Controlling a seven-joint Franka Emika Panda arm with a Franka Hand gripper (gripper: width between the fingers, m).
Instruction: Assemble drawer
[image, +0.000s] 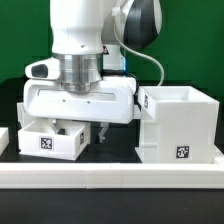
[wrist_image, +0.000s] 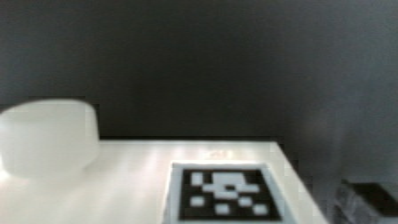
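One boxy white housing (image: 180, 128), one small open-top tray (image: 47, 141)

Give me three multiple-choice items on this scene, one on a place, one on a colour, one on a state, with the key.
1. In the exterior view, where does the small tray stand relative to the tall housing?
A. on its left
B. on its right
C. on top of it

2. What colour is the table?
A. white
B. black
C. red

3. How does the small tray sit?
A. upside down
B. on its side
C. open side up

Key:
1 A, the tray is nearer the exterior view's left edge.
2 B, the bare surface between the two parts is black.
3 C, its hollow faces upward.
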